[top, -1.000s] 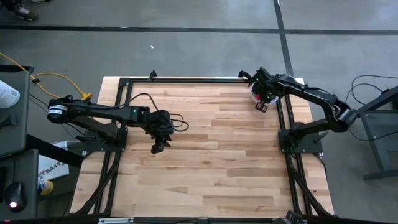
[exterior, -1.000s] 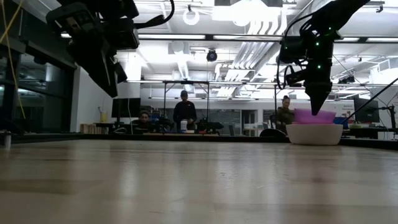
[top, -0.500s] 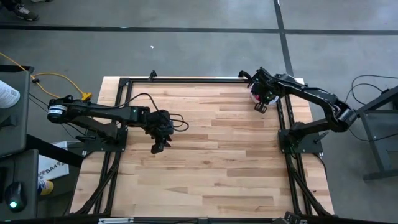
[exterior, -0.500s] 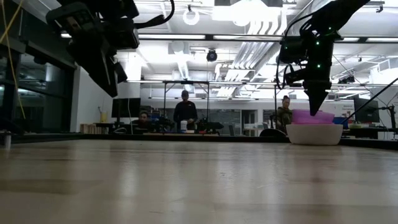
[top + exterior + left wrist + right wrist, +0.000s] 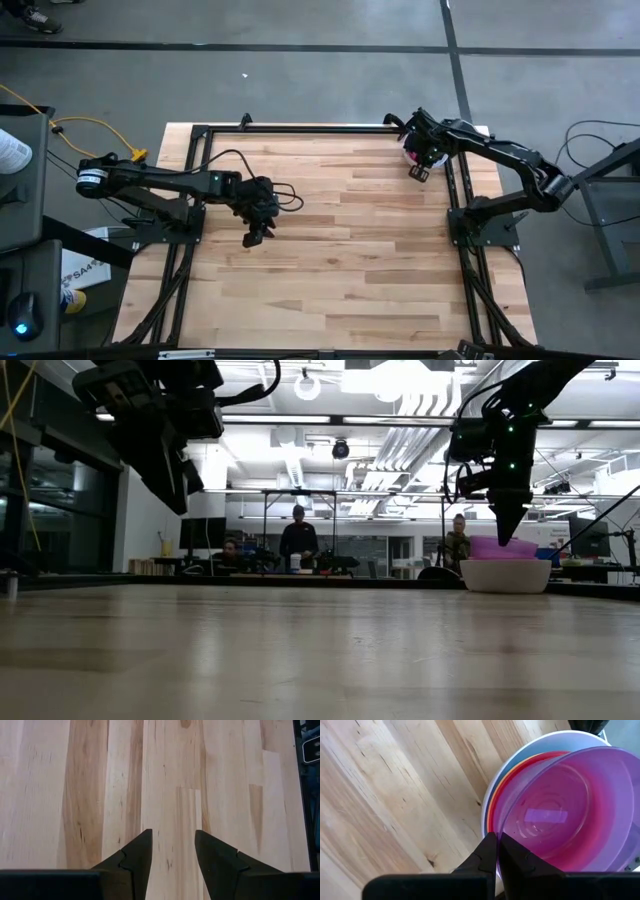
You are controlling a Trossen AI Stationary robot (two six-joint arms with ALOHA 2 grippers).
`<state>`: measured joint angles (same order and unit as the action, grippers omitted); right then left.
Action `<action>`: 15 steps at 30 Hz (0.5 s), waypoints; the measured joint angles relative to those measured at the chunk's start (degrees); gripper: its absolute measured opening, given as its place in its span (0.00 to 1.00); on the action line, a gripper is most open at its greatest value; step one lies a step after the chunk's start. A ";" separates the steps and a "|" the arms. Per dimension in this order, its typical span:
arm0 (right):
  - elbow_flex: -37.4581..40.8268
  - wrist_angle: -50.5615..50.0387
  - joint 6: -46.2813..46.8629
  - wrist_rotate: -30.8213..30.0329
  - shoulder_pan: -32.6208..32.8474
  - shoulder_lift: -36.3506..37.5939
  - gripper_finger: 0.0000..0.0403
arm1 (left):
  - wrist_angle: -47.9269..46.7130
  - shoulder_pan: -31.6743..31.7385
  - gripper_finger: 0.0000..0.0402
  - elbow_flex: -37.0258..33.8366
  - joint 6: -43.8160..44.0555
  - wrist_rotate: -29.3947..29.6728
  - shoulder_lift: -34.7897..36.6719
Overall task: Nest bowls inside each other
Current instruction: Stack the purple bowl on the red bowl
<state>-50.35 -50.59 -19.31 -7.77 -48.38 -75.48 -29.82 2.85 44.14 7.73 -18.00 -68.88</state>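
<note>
Still unmoved: right claw (image 5: 503, 536) above purple bowl (image 5: 580, 810)

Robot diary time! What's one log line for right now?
bowls: stacked, purple bowl tilted on top | right gripper: shut, above stack's rim | left gripper: open, empty, over bare table

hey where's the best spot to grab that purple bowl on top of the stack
Probably the purple bowl by its thin rim, coming from above with one finger inside. It sits tilted in the stack, so its raised edge stands clear of the red bowl beneath.
</note>
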 joint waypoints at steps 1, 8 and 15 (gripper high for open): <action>0.00 0.01 0.23 0.00 0.00 0.00 0.01 | 0.02 0.00 0.37 0.00 0.05 -0.03 0.00; 0.00 0.00 0.58 0.06 -0.02 0.00 0.01 | 0.00 0.00 0.37 0.00 0.08 -1.18 0.00; 0.00 -0.07 1.81 0.39 -0.02 0.00 0.10 | 0.00 -0.02 0.37 0.02 0.28 -2.58 0.00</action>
<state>-50.35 -50.65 -17.49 -7.38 -48.40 -75.48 -29.82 2.83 44.16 8.01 -20.58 -68.88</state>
